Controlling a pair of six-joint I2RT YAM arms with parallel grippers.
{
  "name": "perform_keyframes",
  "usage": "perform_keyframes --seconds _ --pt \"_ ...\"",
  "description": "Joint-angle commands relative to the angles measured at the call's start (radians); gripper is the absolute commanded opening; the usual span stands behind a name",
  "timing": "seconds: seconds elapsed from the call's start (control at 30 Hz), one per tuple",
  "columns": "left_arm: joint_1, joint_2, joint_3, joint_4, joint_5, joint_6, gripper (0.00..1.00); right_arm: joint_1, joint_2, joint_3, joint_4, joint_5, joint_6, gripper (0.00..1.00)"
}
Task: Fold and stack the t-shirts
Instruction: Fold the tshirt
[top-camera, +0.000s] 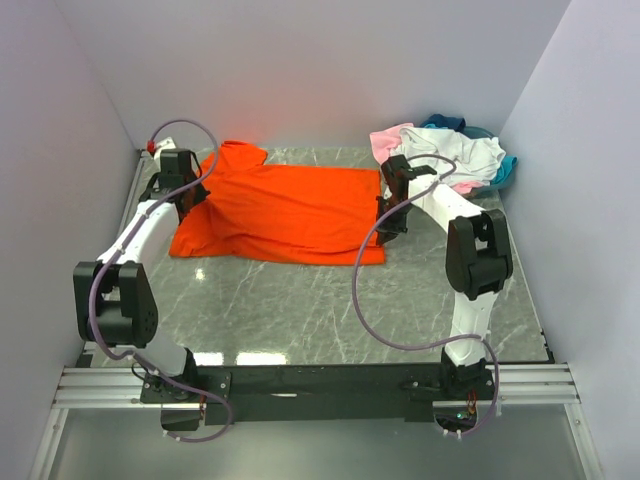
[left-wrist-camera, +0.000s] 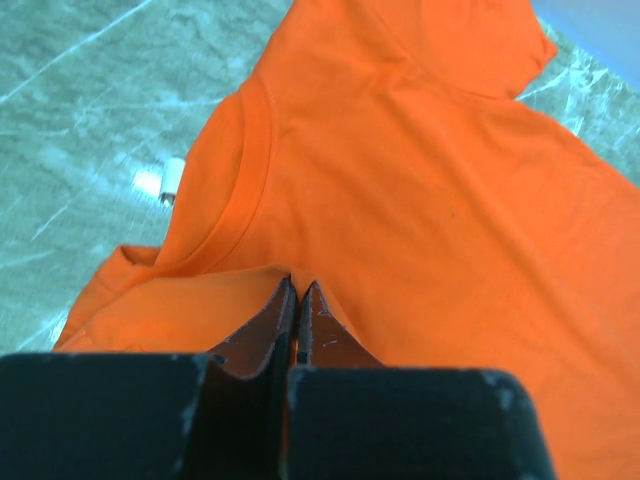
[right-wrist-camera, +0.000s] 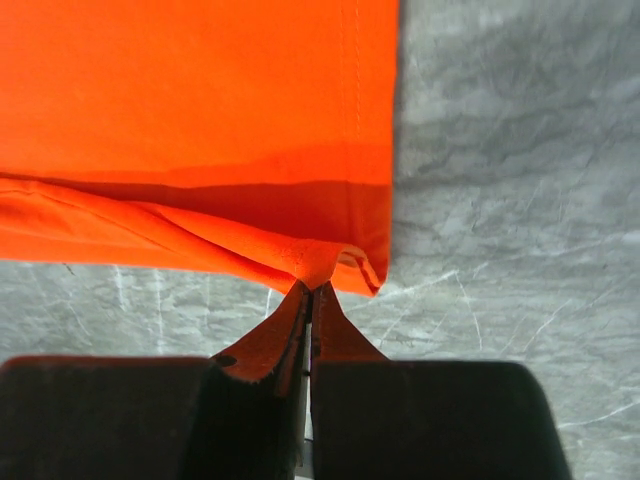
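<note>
Inspected on the table (top-camera: 300, 320): 1 orange t-shirt (top-camera: 280, 215) spread flat, left of centre, collar toward the left arm. Heaped unfolded at the far right corner — white, pink and teal t-shirts (top-camera: 450, 150). Pinched tight on the collar-end edge with the left tool (left-wrist-camera: 297, 290), on a hem corner with the right tool (right-wrist-camera: 311, 290). Judged at the first fold — nothing folded or stacked yet. No brand, label or writing legible.

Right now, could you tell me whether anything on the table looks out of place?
Nothing looks damaged. The spare shirts lie in a crumpled heap in the far right corner, and the orange shirt sits slightly askew.
</note>
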Motion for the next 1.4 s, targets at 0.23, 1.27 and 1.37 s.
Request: perform_keyframes --seconds 0.23,1.27,1.37 --pt "0.010 0.031 0.071 0.058 -0.030 0.036 0.00 -0.023 0.037 0.117 -0.053 0.026 -0.028 0.00" --pt "0.026 0.304 0.326 0.090 0.085 0.046 0.69 -0.045 0.172 0.303 -0.041 -0.013 -0.040 0.48" --pt "0.030 0.293 0.344 0.073 0.088 0.042 0.83 -0.046 0.126 0.269 -0.016 -0.006 -0.035 0.56"
